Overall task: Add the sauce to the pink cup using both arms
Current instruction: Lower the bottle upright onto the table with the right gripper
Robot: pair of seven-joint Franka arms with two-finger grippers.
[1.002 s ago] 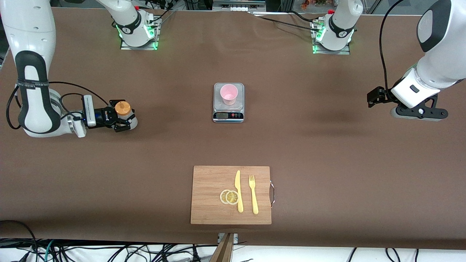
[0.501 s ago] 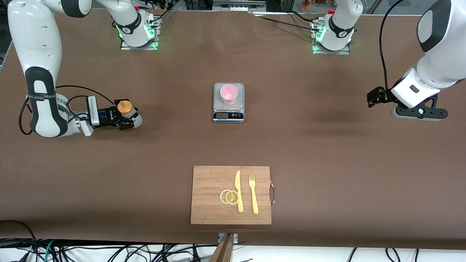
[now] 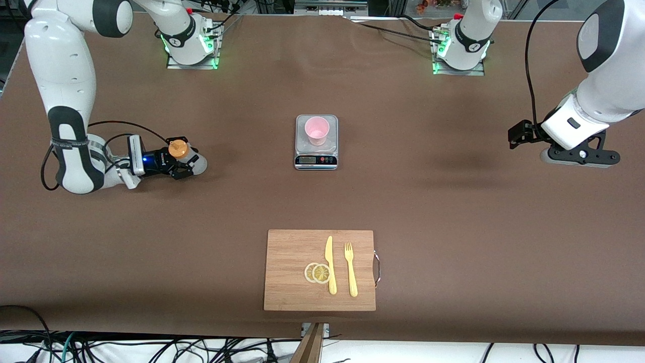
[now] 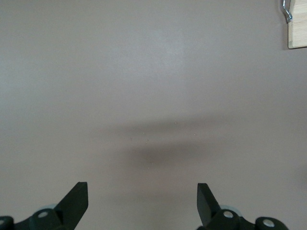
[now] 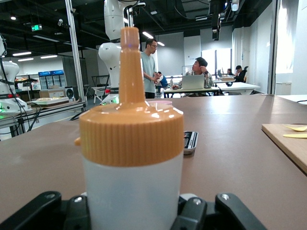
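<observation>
The sauce bottle (image 3: 178, 150), whitish with an orange nozzle cap, stands upright in my right gripper (image 3: 182, 161), which is shut on its body low over the table at the right arm's end. In the right wrist view the bottle (image 5: 130, 143) fills the middle between the black fingers (image 5: 194, 213) of that gripper (image 5: 132, 211). The pink cup (image 3: 317, 130) stands on a silver scale (image 3: 316, 154) at the table's middle; its rim shows past the bottle's cap (image 5: 162, 102). My left gripper (image 3: 519, 134) hangs open and empty over bare table at the left arm's end (image 4: 142, 203).
A wooden cutting board (image 3: 287, 272) lies nearer the front camera than the scale, with a yellow knife (image 3: 330, 264), a yellow fork (image 3: 350, 268) and two lemon slices (image 3: 317, 273). The board's corner shows in the left wrist view (image 4: 297, 33).
My right gripper has carried the bottle along the table toward the scale and a little lower. The left arm has not moved.
</observation>
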